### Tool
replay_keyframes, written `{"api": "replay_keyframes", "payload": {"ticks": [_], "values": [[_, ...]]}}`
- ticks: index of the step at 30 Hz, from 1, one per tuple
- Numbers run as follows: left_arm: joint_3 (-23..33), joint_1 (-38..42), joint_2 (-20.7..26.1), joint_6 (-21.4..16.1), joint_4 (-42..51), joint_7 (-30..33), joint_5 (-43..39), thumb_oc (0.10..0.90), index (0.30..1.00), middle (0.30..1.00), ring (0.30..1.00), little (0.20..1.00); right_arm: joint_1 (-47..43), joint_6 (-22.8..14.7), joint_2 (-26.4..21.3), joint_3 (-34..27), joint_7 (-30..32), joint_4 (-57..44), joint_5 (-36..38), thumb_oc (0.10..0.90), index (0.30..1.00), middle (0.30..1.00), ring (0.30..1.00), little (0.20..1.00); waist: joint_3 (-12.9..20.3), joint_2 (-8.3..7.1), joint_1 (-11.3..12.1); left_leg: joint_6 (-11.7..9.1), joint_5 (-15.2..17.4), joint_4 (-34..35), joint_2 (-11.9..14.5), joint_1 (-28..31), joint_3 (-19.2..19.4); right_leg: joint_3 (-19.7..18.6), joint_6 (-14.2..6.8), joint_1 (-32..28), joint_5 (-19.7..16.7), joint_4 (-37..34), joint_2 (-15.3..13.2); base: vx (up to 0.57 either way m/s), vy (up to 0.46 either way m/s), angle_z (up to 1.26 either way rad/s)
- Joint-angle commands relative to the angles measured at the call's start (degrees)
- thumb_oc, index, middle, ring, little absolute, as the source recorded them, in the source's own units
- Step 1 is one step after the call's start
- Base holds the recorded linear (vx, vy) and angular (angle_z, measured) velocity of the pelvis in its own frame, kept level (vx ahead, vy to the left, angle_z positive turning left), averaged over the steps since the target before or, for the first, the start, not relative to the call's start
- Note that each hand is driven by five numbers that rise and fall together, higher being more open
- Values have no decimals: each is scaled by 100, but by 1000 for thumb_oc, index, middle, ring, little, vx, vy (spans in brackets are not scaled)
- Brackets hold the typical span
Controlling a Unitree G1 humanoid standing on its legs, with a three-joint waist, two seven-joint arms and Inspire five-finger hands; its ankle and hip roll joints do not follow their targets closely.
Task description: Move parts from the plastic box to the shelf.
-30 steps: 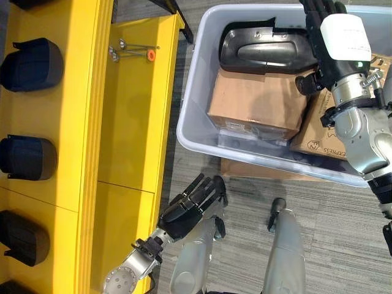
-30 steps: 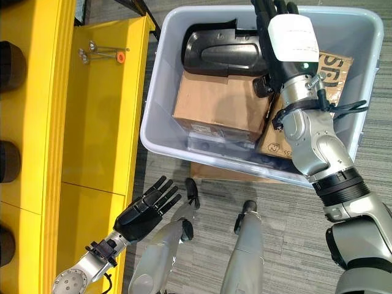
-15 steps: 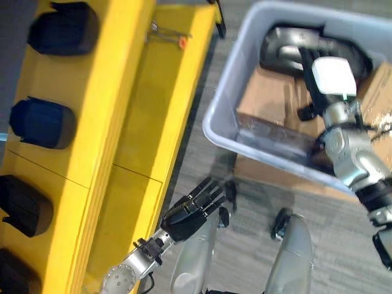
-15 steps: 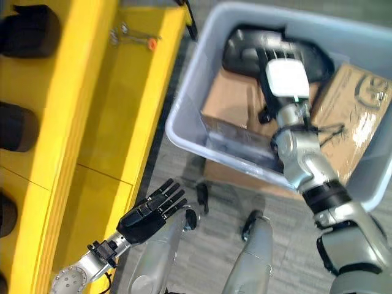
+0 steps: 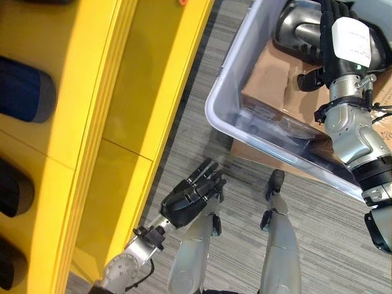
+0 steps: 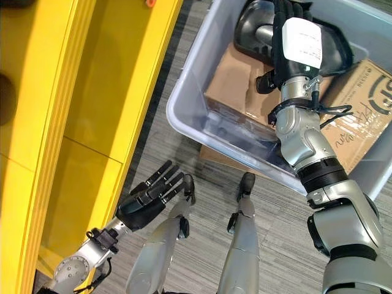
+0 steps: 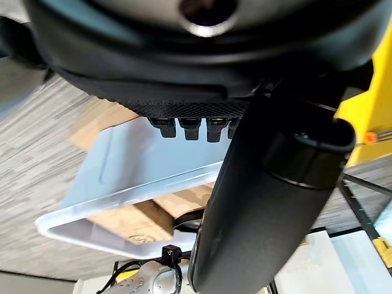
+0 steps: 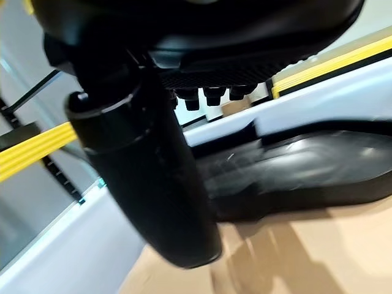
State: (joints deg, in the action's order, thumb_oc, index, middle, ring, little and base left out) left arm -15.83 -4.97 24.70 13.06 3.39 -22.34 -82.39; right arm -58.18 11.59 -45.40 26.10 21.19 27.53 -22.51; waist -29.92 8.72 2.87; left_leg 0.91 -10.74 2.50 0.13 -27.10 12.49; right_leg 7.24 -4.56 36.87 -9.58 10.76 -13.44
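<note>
Reaching into the plastic box point(image 6: 190, 116), right robot hand point(image 6: 294, 37) hovered, fingers straight and empty, over black part point(image 8: 306, 171); grasping comes next. Left robot hand point(image 5: 190, 196) hung relaxed, empty.

Right arm is extended forward and up from the lower right, with the wrist roughly in line with the forearm. The right hand point(image 6: 293, 37) is presented back-up, a white cover on its back, fingers reaching forward — they appear straight, though the tips are partly cut off in the head views. In the right wrist view the thumb point(image 8: 147, 177) stands straight. The left hand point(image 5: 191, 195) hangs low at the lower left — fingers straight and slightly spread, holding nothing.
</note>
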Motion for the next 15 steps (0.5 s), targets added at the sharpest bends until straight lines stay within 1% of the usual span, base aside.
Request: {"api": "replay_keyframes", "payload": {"ticks": [1, 2, 3, 6, 8, 10, 13, 15], "values": [[-187, 108, -193, -36, 868, -245, -145, 900, 1000, 1000, 1000, 1000, -923, -197, -615, -9, 75, -488, -442, 900, 1000, 1000, 1000, 1000, 13, 491, -77, -532, 1149, -842, 373, 599, -117, 16, -424, -110, 241, -220, -277, 29, 179, -33], [-185, 120, -217, -9, 892, -214, -212, 900, 1000, 1000, 1000, 1000, -953, -211, -643, -20, -41, -481, -521, 900, 1000, 1000, 1000, 1000, 13, 557, -111, -533, 1150, -785, 354, 698, -98, -23, -422, -100, 250, -188, -293, 30, 132, -18], [-175, 117, -226, 11, 892, -202, -245, 900, 1000, 1000, 1000, 1000, -961, -214, -654, -28, -86, -481, -551, 900, 1000, 1000, 1000, 1000, 13, 585, -127, -534, 1152, -759, 345, 744, -84, -38, -419, -96, 252, -176, -300, 30, 130, -14], [-168, 117, -239, 24, 894, -184, -261, 900, 1000, 1000, 1000, 1000, -963, -206, -659, -21, -103, -483, -561, 900, 1000, 1000, 1000, 1000, 13, 600, -136, -537, 1151, -740, 337, 773, -75, -57, -419, -92, 252, -169, -301, 10, 38, -9], [-131, 113, -308, 67, 882, -150, -348, 900, 1000, 1000, 1000, 1000, -953, -158, -699, 44, -171, -487, -625, 900, 1000, 1000, 1000, 1000, 13, 700, -226, -543, 1161, -606, 299, 966, -27, -210, -417, -25, 233, -134, -305, 37, 130, 3], [-126, 128, -326, 37, 835, -161, -352, 900, 1000, 1000, 1000, 1000, -935, -100, -711, 33, -120, -459, -632, 900, 1000, 1000, 1000, 1000, 13, 734, -261, -542, 1166, -543, 295, 1026, -33, -277, -411, 54, 240, -68, -286, 7, 37, 6], [-77, 129, -350, 52, 833, -110, -327, 900, 1000, 1000, 1000, 1000, -866, 43, -763, -51, 80, -473, -485, 900, 1000, 1000, 1000, 1000, 13, 728, -303, -555, 1169, -492, 316, 1099, -38, -304, -398, 103, 281, 27, -267, -6, -36, 9], [-72, 134, -376, 65, 843, -65, -307, 900, 1000, 1000, 1000, 1000, -860, 13, -795, -128, 78, -438, -471, 900, 1000, 1000, 1000, 1000, 13, 733, -320, -565, 1175, -487, 330, 1118, -51, -316, -377, 153, 327, 113, -247, -3, -56, 8]]}}
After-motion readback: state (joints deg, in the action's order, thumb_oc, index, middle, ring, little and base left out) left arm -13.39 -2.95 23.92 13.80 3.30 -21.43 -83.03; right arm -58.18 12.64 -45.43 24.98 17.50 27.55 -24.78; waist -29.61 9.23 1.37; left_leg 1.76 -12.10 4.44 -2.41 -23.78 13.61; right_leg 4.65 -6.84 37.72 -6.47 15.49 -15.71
